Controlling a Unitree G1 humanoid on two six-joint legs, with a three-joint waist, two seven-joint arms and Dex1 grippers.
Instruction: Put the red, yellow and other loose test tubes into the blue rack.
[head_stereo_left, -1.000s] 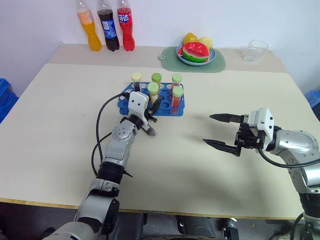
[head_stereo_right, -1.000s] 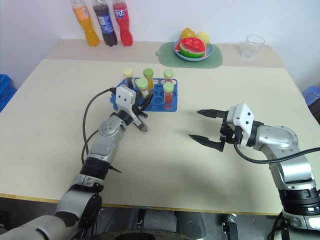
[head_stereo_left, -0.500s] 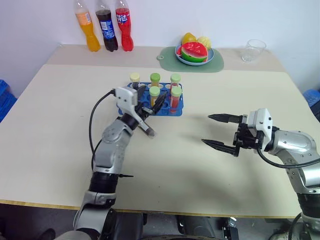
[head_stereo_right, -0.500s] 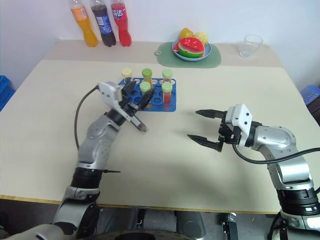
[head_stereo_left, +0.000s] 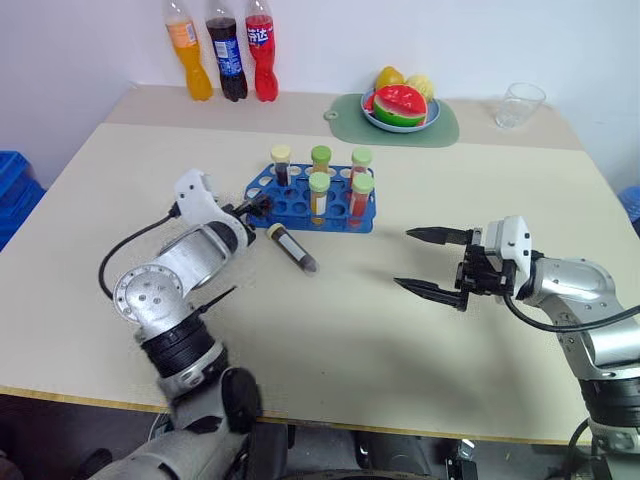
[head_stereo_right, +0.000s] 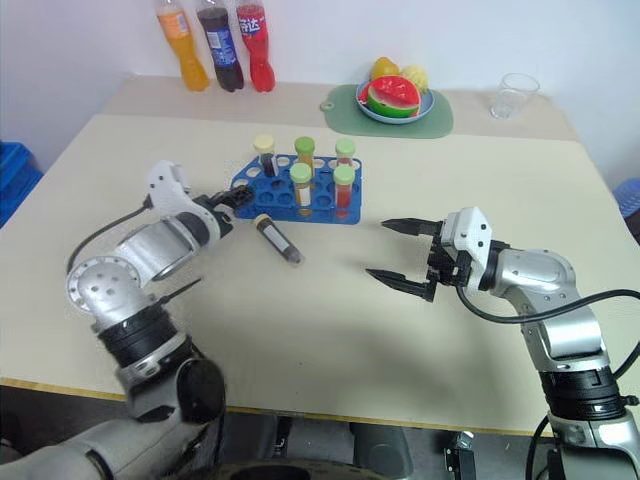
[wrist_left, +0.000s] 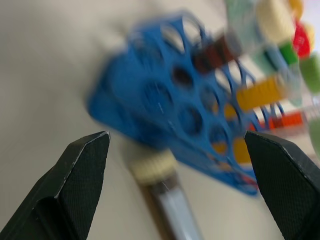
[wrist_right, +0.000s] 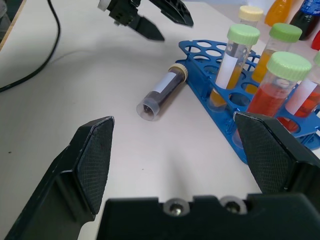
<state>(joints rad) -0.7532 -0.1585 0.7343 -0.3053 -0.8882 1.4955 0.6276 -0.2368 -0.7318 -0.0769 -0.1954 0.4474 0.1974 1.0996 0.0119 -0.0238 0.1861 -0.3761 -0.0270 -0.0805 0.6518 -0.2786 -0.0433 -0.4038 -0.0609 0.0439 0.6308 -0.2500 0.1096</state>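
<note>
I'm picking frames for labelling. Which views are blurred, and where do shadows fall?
Left wrist view: the blue rack and the loose tube beside it are smeared. Right wrist view: sharp on the tube's cream cap and the racked tubes. Left eye view: soft shadow on the table under the right gripper.

Left wrist view blurred: rack (wrist_left: 165, 107) holes smeared, lying tube (wrist_left: 162, 192) cut off by picture edge, contents perhaps dark. Bottle (head_stereo_left: 182, 45) tops cropped. Right arm (head_stereo_left: 600, 320) leaves picture.
</note>
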